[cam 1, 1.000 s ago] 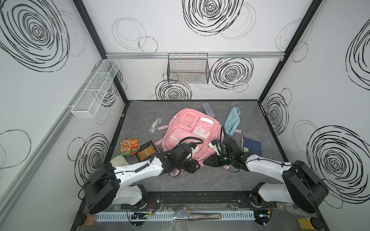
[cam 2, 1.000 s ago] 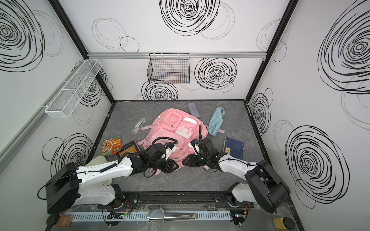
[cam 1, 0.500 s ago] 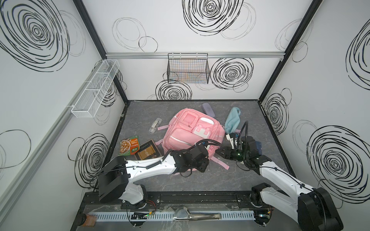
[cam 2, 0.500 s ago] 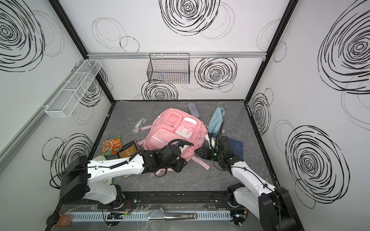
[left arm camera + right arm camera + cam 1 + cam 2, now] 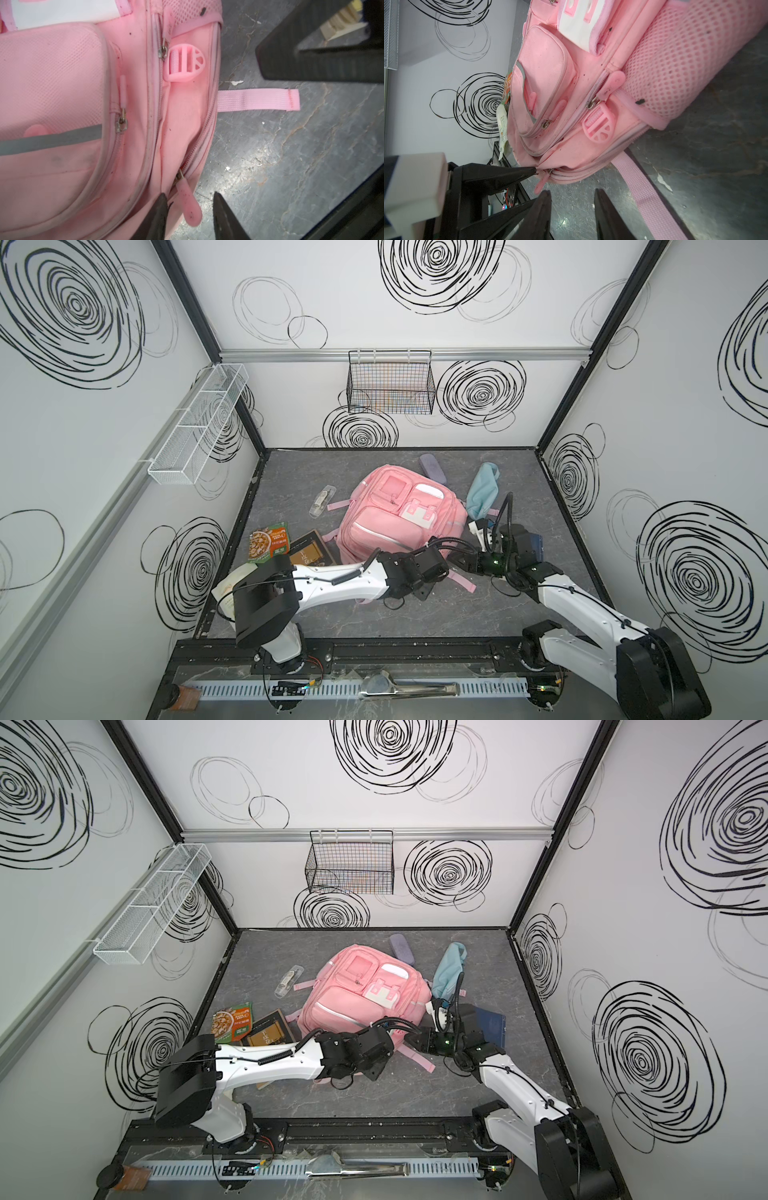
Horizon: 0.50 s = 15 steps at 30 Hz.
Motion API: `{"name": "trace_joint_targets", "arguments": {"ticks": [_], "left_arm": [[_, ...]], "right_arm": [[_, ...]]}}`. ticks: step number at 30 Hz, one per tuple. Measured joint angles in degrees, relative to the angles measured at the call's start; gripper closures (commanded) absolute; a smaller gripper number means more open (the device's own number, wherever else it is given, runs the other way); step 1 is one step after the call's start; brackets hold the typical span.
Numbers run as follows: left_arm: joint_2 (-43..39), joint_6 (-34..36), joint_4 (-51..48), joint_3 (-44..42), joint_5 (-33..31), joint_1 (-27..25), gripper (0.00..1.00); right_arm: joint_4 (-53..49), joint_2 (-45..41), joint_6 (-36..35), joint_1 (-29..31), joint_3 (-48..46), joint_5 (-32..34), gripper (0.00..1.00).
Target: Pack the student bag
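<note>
Lying front-up on the bench [image 5: 415, 614], the student bag [image 5: 390, 518] looks soft, light and floppy, so tugging its fabric would likely just drag it. The pink zipper pull [image 5: 190, 209] at the bag's corner seems the best hold. The left hand [image 5: 189, 194] straddles that pull, jaws apart and not pinching. The right hand [image 5: 572, 190] hovers open and empty just beside the bag. One bag, two hands, and one blue pouch [image 5: 482, 493] beside the bag.

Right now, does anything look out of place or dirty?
Yes: the pink backpack is peppered with dark specks and smudges, plainest around its zippers in both wrist views. Several loose straps trail flat across the table.
</note>
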Motion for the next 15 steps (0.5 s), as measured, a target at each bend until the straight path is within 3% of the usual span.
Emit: {"name": "trace_joint_targets", "arguments": {"ticks": [8,15], "left_arm": [[1.05,1.14,0.0,0.2,0.74,0.79,0.79],[1.05,1.25,0.02,0.2,1.4,1.77,0.73]], "right_arm": [[-0.11,0.02,-0.33,-0.39,0.0,-0.17,0.62],[-0.15,0.44,-0.57,-0.39,0.0,-0.37,0.62]]}}
